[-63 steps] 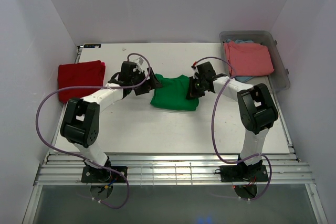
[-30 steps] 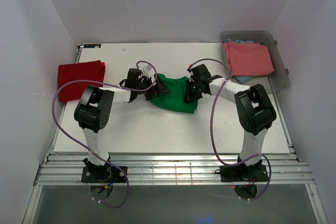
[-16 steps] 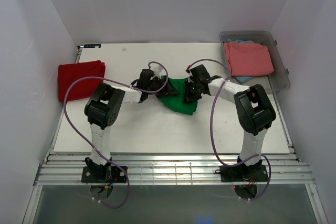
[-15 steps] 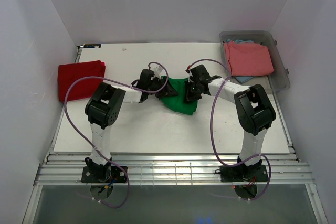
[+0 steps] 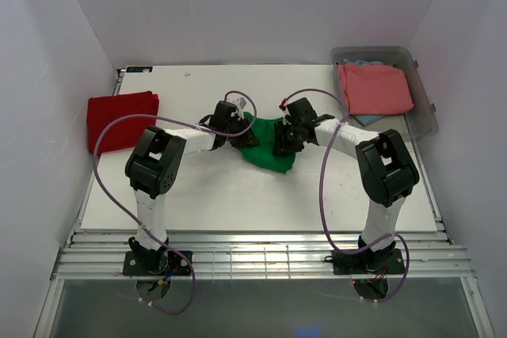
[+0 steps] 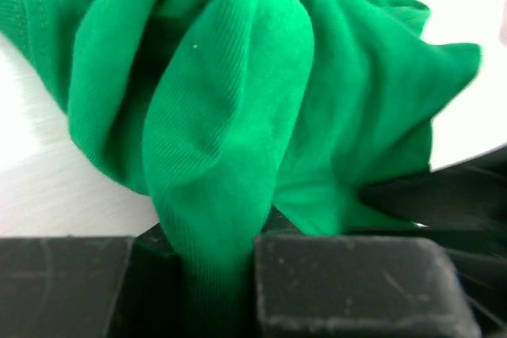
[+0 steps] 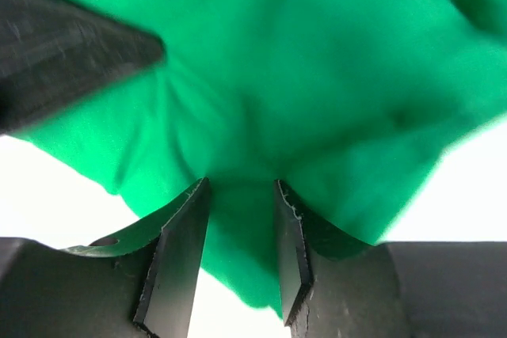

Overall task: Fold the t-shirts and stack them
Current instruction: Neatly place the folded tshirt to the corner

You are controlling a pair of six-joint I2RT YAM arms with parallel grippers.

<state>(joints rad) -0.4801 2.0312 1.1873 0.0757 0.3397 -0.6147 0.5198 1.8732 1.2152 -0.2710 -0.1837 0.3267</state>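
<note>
The green tee lies bunched in the middle of the table, and both arms reach to it, one from each side. The left gripper is at the left edge of the tee. In the left wrist view its two black fingers are closed on a thick fold of the green cloth, which rises from between them as a rounded ridge. The right gripper is at the right part of the same tee. In the right wrist view its fingers are opening with green cloth in the gap between them, so it is letting go of the tee. The two grippers are near each other, with only crumpled cloth between them, and each wrist view shows a dark, blurred part of the other gripper at the far side of the cloth. The tee is not flat: it is gathered toward the grippers, and its near edge spreads in a round shape on the table. Whether the gathered part is lifted off the table cannot be told. The red tee lies folded at the left edge of the table, well apart from the arms. At the far right corner stands a clear bin. The pink tee lies folded on top inside it, and a blue tee shows under it at the far end.
</note>
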